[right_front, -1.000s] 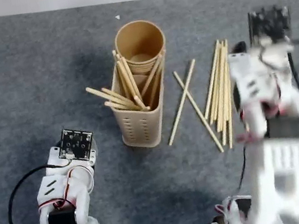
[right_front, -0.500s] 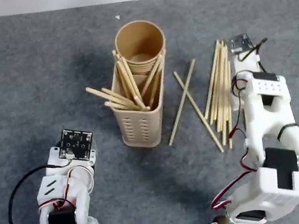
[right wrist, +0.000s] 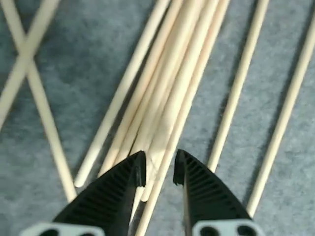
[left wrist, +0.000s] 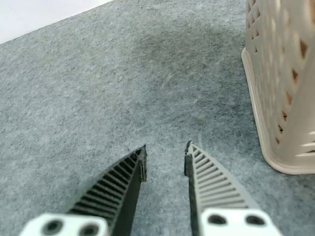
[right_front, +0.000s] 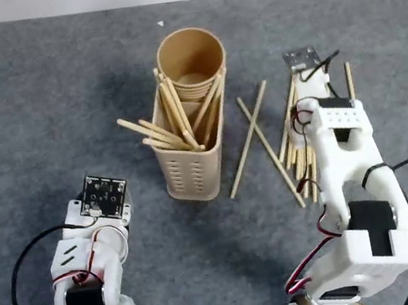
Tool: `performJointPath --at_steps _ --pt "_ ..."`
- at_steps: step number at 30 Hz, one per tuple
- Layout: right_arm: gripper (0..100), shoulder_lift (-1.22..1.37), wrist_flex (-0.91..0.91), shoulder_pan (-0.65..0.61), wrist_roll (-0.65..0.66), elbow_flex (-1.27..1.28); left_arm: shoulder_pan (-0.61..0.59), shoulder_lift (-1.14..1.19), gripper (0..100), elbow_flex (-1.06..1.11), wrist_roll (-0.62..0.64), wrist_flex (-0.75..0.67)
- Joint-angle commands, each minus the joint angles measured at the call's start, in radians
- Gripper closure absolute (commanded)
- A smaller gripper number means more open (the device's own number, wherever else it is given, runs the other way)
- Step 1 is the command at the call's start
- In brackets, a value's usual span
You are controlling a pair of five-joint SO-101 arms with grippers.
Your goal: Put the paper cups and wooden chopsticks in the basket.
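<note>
No text, label, brand, number or sign can be read in any view. Any print on the circuit board at the left arm's wrist, or on the circuit board at the right arm's wrist, is too small to make out. No print can be read on the basket, the paper cups or the wooden chopsticks.
</note>
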Motion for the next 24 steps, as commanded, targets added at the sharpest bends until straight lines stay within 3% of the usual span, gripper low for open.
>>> performJointPath --at_steps 1,6,11,15,24 --pt "89.6 -0.005 -0.048 -0.001 -0.011 -0.038 0.016 -0.002 84 0.018 -0.011 -0.017" --pt "89.8 0.041 -0.059 0.025 -0.006 -0.019 0.016 -0.002 84 0.018 -0.011 -0.017" --pt "99.2 0.154 -0.059 0.024 -0.005 -0.031 0.016 -0.002 84 0.018 -0.011 -0.017" --pt "99.1 0.191 -0.053 0.031 -0.006 -0.090 0.016 -0.002 84 0.018 -0.011 -0.017" --pt "99.2 0.018 0.105 0.091 -0.048 -0.225 0.016 -0.002 84 0.018 -0.011 -0.017"
